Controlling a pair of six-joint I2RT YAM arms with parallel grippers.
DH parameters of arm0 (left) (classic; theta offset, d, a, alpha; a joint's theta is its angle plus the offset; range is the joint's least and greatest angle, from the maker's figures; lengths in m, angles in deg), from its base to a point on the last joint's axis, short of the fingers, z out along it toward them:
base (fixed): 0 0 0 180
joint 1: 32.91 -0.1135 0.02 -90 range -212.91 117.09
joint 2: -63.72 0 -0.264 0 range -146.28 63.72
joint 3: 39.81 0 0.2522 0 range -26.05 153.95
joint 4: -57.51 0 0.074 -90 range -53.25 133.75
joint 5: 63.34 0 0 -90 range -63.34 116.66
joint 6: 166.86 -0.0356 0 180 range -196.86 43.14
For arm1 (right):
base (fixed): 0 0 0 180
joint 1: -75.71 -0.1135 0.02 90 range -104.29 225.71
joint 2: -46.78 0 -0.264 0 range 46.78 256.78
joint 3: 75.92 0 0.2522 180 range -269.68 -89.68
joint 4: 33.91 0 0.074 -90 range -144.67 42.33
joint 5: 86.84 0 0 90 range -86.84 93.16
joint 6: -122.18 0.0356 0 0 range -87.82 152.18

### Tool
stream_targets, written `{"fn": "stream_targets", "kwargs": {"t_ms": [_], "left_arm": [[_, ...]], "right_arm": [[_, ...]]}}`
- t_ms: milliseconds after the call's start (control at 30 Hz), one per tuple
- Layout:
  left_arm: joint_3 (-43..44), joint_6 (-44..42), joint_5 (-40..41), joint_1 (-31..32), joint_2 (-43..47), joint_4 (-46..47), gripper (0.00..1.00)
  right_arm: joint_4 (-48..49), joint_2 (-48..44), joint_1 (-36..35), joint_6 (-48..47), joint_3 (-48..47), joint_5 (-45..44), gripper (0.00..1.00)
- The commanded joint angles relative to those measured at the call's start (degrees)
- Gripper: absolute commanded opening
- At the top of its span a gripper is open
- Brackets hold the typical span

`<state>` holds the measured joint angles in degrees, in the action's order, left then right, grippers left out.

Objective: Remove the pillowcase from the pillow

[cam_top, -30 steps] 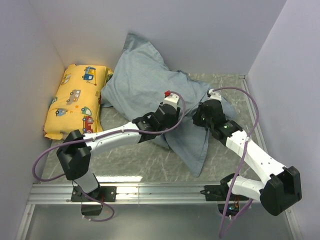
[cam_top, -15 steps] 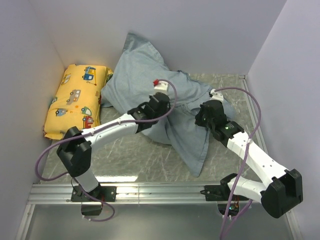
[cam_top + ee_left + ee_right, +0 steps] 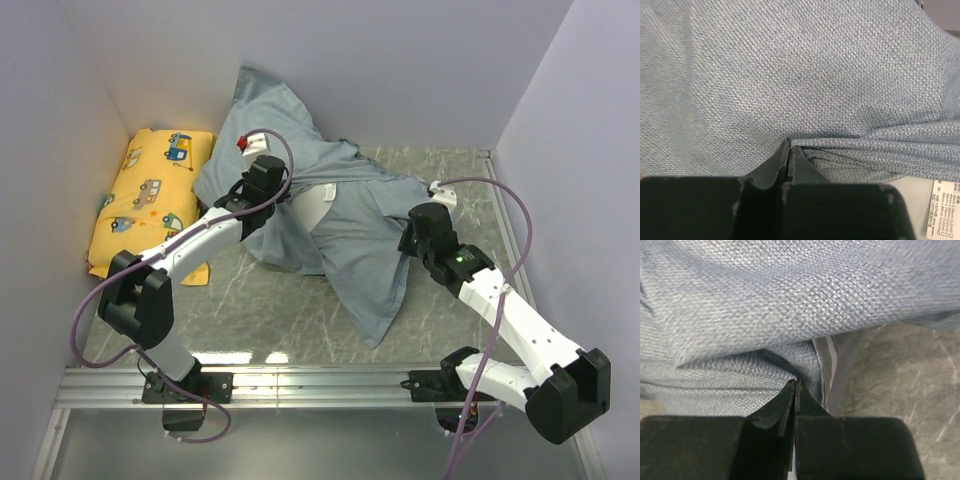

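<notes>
The blue-grey pillowcase [image 3: 350,250] lies bunched from the back wall to the middle of the table. A small patch of the white pillow [image 3: 322,205] shows through a gap in it. My left gripper [image 3: 268,192] is shut on a fold of the pillowcase [image 3: 790,75] near the back left; the pinch shows in the left wrist view [image 3: 789,144], with the pillow's care label [image 3: 946,205] at the lower right. My right gripper [image 3: 412,232] is shut on the pillowcase's right edge, seen in the right wrist view [image 3: 796,385] beside its striped hem [image 3: 830,357].
A yellow cartoon-car pillow [image 3: 150,200] lies against the left wall, close to my left arm. White walls close in the back and both sides. The marble tabletop [image 3: 250,310] shows in front of the fabric. A metal rail [image 3: 320,380] runs along the near edge.
My left gripper has moved left and toward the back wall, dragging the pillowcase with it. A patch of white pillow has come into view. My right gripper has stayed almost in place, holding its edge.
</notes>
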<state>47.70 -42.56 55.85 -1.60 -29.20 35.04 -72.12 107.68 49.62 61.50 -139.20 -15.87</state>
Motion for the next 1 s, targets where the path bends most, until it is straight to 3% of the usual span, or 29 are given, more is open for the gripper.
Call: {"fn": "stream_targets", "kwargs": {"t_ms": [0, 33, 133, 200, 367, 600, 700, 767, 833, 967], "left_arm": [[-0.8, 1.0, -2.5, 0.1, -1.1, 3.1, 0.00], [-1.2, 1.0, -3.2, 0.4, -1.3, 4.1, 0.00], [-3.3, 1.8, -6.3, 0.6, -0.8, 5.9, 0.00], [-4.3, 2.0, -7.8, 0.8, 0.0, 6.9, 0.00], [-4.9, 2.1, -8.4, 1.1, 0.3, 7.1, 0.00], [-4.1, 1.7, -7.4, 0.9, -0.1, 6.6, 0.00], [-2.1, 0.9, -6.1, 0.9, -1.7, 5.7, 0.00], [-1.5, 1.1, -5.6, 0.2, -2.4, 5.4, 0.00], [-1.4, 1.6, -6.2, -0.8, -2.7, 5.4, 0.00], [-1.6, 2.2, -6.8, -4.3, -3.1, 5.5, 0.00]], "right_arm": [[-2.6, -1.8, 0.3, -0.8, -3.2, -2.3, 0.00], [-2.7, -1.8, -0.4, -1.1, -4.7, -1.8, 0.03], [-3.9, -0.8, -7.5, -1.5, -9.0, -7.8, 0.32], [-5.6, 1.9, -13.2, -1.5, -12.0, -12.7, 0.41], [-5.7, 12.5, -18.5, -2.9, -23.3, -17.4, 0.70], [-10.4, 33.8, -18.6, -4.9, -39.5, -18.0, 0.79], [-12.8, 38.0, -17.9, -5.2, -41.4, -20.3, 0.76], [-13.3, 37.0, -16.7, -3.9, -39.3, -21.9, 0.37], [-11.1, 31.1, -15.6, -3.1, -32.2, -22.0, 0.08], [-9.1, 18.6, -11.8, -0.6, -19.6, -21.1, 0.02]]}}
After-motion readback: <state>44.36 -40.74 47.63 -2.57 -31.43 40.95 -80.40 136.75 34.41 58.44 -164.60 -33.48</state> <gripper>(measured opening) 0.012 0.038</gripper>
